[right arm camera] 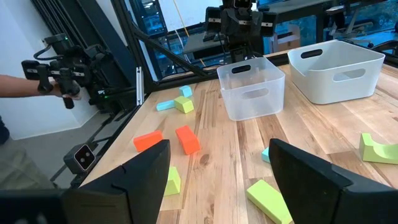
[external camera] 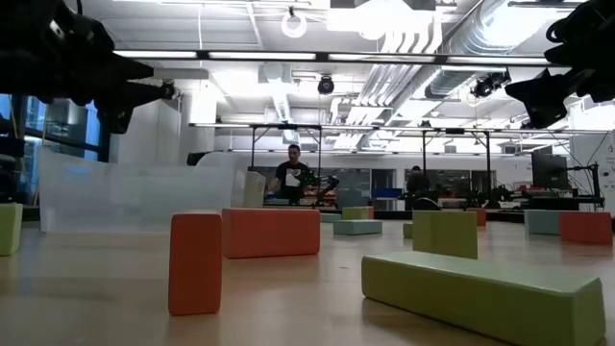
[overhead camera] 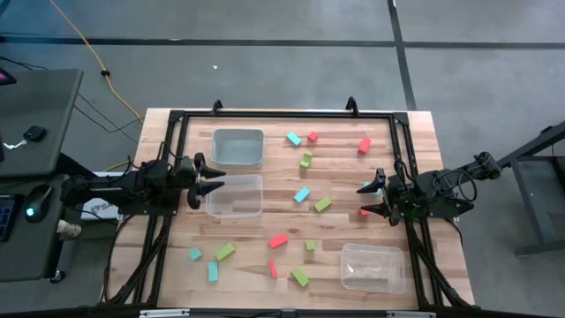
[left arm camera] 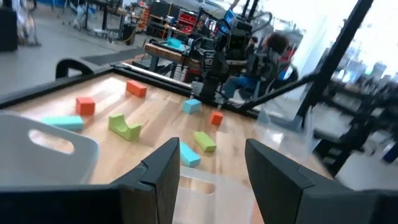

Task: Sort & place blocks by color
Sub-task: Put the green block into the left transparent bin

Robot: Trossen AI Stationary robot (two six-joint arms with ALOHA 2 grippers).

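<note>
The left gripper (overhead camera: 214, 184) hung at the left rim of the middle bin (overhead camera: 236, 196), its fingers (left arm camera: 163, 171) apart with nothing between them. The right gripper (overhead camera: 371, 200) waited at the table's right edge, its jaws spread wide and empty, just beside a cyan block (overhead camera: 365, 187) and a red block (overhead camera: 363, 213).

The blocks lay scattered over the wooden table (overhead camera: 335, 172), none of them in a bin. Near the far edge sat a cyan one (overhead camera: 293, 139), a small red one (overhead camera: 312, 137) and another red (overhead camera: 365, 146), with a green one (overhead camera: 305, 160) a little nearer. In the middle were a cyan block (overhead camera: 302, 194) and a green bar (overhead camera: 322, 204). Toward the near edge lay two cyan blocks (overhead camera: 194, 254) (overhead camera: 213, 271), a green bar (overhead camera: 225, 251), two red pieces (overhead camera: 279, 240) (overhead camera: 273, 268), a small green cube (overhead camera: 310, 246) and a green bar (overhead camera: 301, 277).

A grey bin (overhead camera: 237, 147) stood at the far left, and a clear bin (overhead camera: 372, 267) at the near right.

In the right wrist view, a person's hand (right arm camera: 62, 88) held a handle beyond the table's edge.
</note>
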